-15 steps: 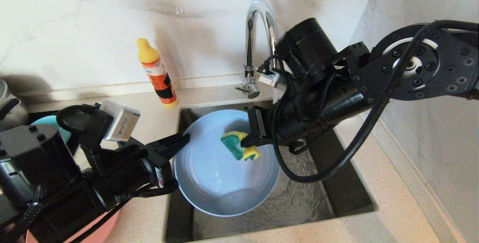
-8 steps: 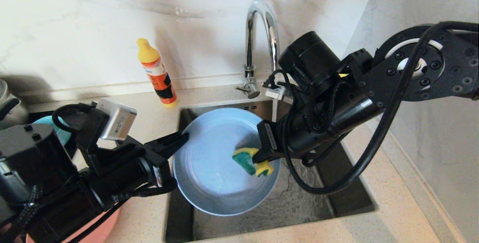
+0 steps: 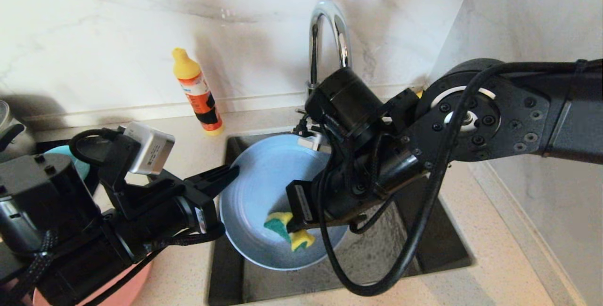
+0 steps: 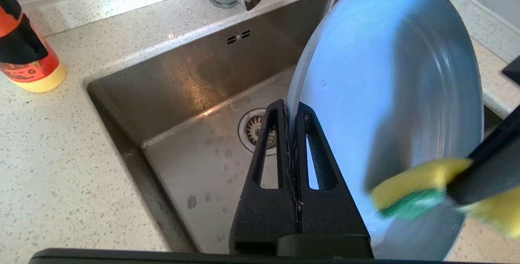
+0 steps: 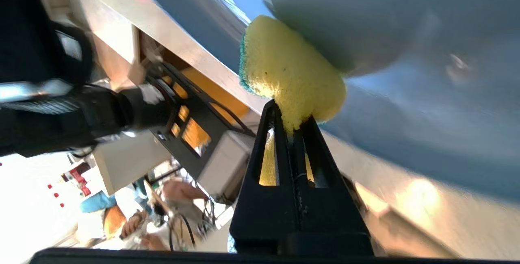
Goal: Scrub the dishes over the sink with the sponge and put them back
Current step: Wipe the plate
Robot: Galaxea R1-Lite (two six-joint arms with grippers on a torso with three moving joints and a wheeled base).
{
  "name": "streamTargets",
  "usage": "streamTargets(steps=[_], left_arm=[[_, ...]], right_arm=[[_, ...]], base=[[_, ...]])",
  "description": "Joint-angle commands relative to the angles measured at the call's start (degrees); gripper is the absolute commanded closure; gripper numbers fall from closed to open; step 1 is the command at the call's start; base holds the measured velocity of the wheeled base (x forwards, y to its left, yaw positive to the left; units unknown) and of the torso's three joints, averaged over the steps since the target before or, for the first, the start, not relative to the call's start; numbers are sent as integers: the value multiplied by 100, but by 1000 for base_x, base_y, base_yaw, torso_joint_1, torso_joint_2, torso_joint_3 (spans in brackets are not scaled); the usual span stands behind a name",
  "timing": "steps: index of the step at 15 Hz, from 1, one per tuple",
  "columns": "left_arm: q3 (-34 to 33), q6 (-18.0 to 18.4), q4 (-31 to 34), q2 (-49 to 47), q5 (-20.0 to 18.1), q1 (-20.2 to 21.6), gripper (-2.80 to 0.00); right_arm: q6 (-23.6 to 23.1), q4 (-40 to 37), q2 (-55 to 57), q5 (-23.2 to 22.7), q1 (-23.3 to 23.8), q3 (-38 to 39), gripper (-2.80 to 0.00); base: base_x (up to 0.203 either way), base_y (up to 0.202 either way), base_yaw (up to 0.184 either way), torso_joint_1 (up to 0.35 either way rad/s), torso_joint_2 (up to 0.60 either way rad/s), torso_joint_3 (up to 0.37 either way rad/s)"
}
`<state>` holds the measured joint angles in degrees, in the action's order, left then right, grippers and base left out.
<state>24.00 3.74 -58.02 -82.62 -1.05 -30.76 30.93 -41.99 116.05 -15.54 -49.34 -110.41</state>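
Grey-blue round plastic plate (image 3: 264,188) stands tilted over the square stainless steel sink (image 3: 424,245), with its hollow face turned toward the right arm. The left gripper (image 3: 231,174) comes in from 9 o'clock, and its black fingers are clenched on the plate's rim at that side; in the left wrist view the two fingers (image 4: 264,166) pinch the thin edge, with the round drain strainer (image 4: 254,128) visible behind them. The right gripper (image 3: 294,223) reaches from 3 o'clock, and its fingers are pressed together on the small yellow sponge with a green scouring side (image 3: 282,228). The sponge touches the inner face of the plate near its lower edge, at about 5 o'clock of the plate. The tall chrome gooseneck faucet (image 3: 325,23) rises at 12 o'clock of the sink. An orange detergent bottle with a yellow cap (image 3: 198,94) stands on the speckled stone counter (image 3: 188,268) at 10 o'clock of the sink. The salmon-pink plate (image 3: 127,292) lies at 8 o'clock, partly hidden under the left arm, and a teal bowl (image 3: 77,162) shows behind that arm at 9 o'clock.
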Motion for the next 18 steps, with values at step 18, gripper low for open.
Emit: streamTargets(steps=[18], left_arm=[[406, -572, 130, -299, 364, 11, 0]], right_arm=[[59, -583, -2041, -9, 738, 39, 0]], base=[[0, 0, 0, 0, 0, 0]])
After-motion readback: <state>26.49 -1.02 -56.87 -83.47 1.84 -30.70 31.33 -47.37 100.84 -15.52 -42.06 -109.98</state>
